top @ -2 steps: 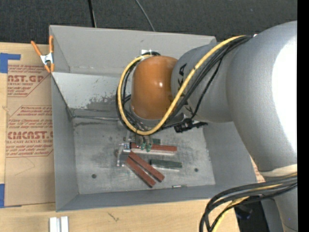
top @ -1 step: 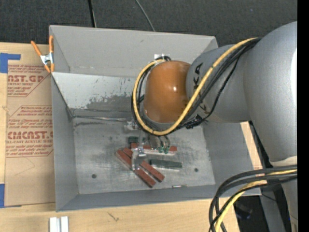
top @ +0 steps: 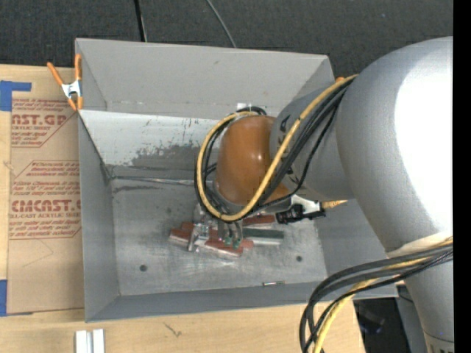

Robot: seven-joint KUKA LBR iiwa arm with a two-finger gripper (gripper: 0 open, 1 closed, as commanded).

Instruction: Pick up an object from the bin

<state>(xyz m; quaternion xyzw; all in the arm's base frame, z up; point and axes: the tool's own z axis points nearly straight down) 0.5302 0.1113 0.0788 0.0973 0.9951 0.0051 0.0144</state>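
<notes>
My gripper (top: 214,232) is down at the bin floor, a little in front of the middle, under the orange dome. It sits right on top of a flat reddish-brown piece (top: 179,236) that lies lengthwise on the floor. The piece's ends stick out to the left and right of the gripper, and its middle is hidden. Just right of the gripper lies a dark grey-green bar (top: 265,234), with a second reddish strip (top: 257,218) behind it, partly under the dome.
The arm, with its orange dome and its yellow and black cables, hangs over the bin's right half. Sloped metal walls rise at the left and back, and bare scuffed floor lies to the left of the gripper.
</notes>
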